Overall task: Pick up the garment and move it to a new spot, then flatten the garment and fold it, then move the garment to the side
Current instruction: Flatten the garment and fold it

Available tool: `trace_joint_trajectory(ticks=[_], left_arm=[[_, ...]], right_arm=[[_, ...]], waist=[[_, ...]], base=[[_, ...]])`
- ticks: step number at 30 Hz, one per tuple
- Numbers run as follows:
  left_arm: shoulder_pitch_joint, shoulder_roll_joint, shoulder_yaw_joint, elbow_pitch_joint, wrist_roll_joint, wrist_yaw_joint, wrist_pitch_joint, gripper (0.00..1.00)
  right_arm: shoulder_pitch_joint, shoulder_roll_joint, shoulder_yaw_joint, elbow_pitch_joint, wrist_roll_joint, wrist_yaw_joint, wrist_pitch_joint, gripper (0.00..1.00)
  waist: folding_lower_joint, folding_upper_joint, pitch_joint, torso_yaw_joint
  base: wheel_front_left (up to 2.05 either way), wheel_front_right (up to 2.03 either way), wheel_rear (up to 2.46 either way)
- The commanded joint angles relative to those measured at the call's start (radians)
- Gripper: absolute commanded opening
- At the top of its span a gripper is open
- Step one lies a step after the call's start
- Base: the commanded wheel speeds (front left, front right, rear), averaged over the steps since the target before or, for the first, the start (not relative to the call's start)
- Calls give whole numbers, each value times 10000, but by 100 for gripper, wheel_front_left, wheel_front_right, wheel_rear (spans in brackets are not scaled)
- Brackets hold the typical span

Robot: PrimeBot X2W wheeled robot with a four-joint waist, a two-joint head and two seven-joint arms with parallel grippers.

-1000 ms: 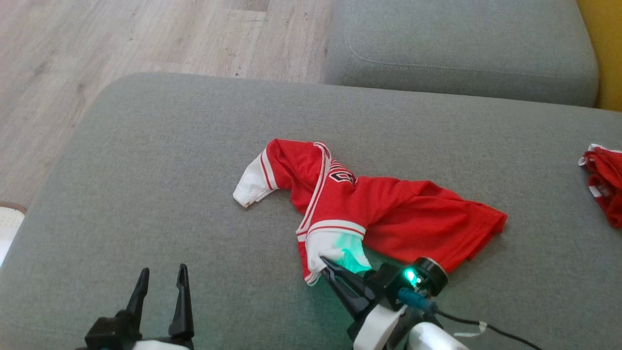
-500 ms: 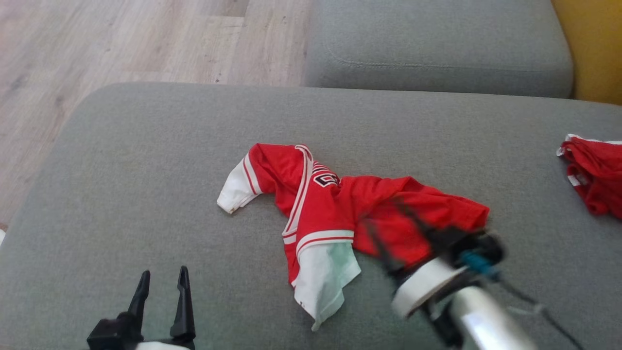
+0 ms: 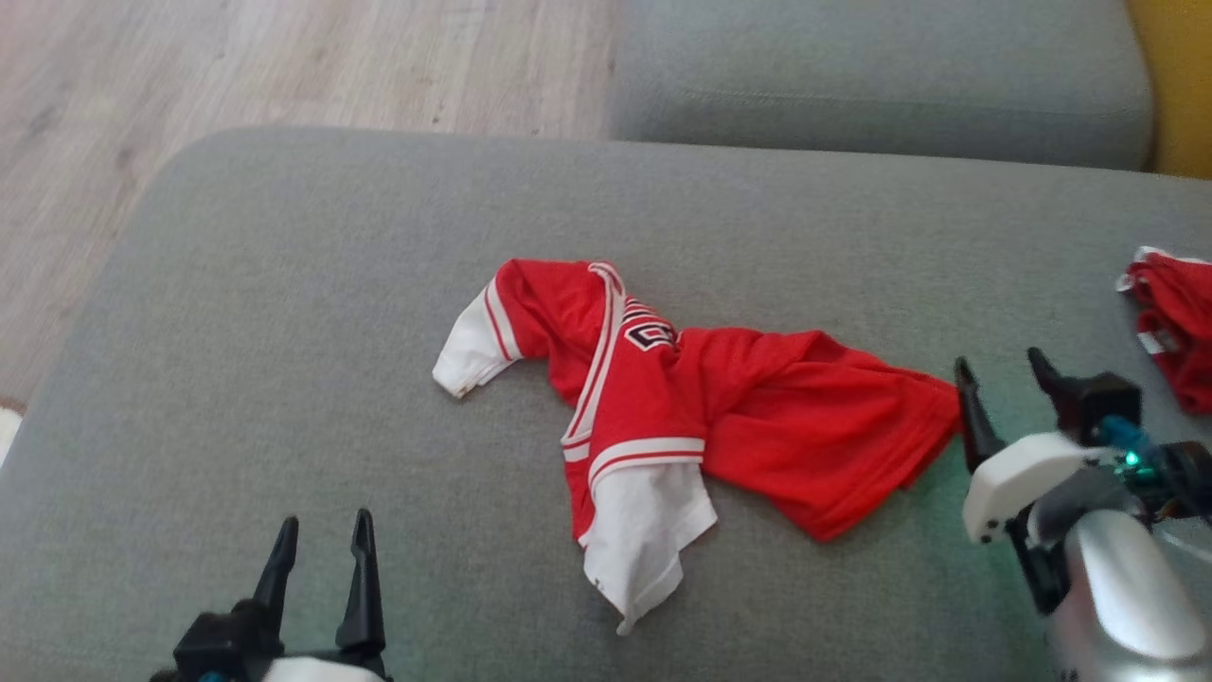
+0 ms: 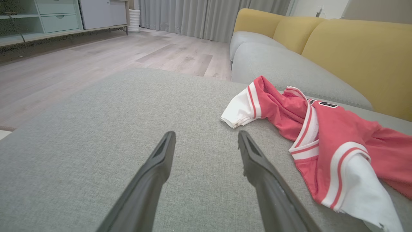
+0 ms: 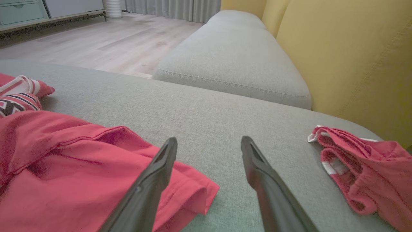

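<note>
The right gripper (image 3: 1000, 364) stands open with nothing between its jaws. It sits just beside the right-hand corner of the red jersey (image 3: 786, 426). In the right wrist view one dark finger (image 5: 151, 183) crosses over that hem corner, while the other lies over bare grey fabric. Whether the finger touches the cloth cannot be told.

The left gripper (image 3: 325, 523) is also open and empty, low over the cushion, with its fingers pointing toward the jersey's left-hand white sleeve but well apart from it.

The jersey lies crumpled near the middle of the wide grey seat cushion (image 3: 284, 332). One white sleeve with red stripes points toward the robot. The other sticks out to the left, and the red body is bunched out to the right. A white-trimmed collar and part of a black-and-white letter patch show at its top.

A second red garment (image 3: 1174, 322), wadded up, rests on the same cushion to the right of the right gripper. Past the cushion are another grey seat (image 3: 881, 76), a yellow backrest (image 5: 354, 48) and a pale wooden floor (image 3: 189, 66).
</note>
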Motion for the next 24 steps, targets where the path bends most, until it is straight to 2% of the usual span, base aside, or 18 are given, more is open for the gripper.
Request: trace_joint_trajectory(ticks=[1,11,18,19,20,21,23,24], left_arm=[[-649,104,323,-268,131,8,-133,100],[-949,143,316,-324,196,19,-118,100],[-959,144,346,-262,190,50,-133,100],[-960,138,346,-255,193,62,-135,100],[-961,132,347,-251,195,71,-137,100],[-961,132,347,-251,195,71,-137,100],[-959,125,347,-246,194,84,-141,100],[-962,121,339,-239,195,82,-142,100]], right_arm=[[-646,-82,-10,17,-51,65,-4,100],[-1792,-212,-1069,2634,-343,65,121,100],[-2120,184,-321,4140,-18,65,202,100],[-2165,225,-148,4271,101,65,205,84],[-2213,251,18,4385,220,65,205,63],[-2213,251,18,4385,220,65,205,63],[-2318,284,328,4578,470,65,210,2],[-2369,284,444,4659,606,65,205,0]], waist=[[0,-1,184,170],[0,-1,781,595],[0,-1,857,592],[0,-1,844,576],[0,-1,830,558],[0,-1,830,558],[0,-1,792,519],[0,-1,772,508]], base=[[0,0,0],[0,0,0],[0,0,0],[0,0,0],[0,0,0],[0,0,0],[0,0,0],[0,0,0]])
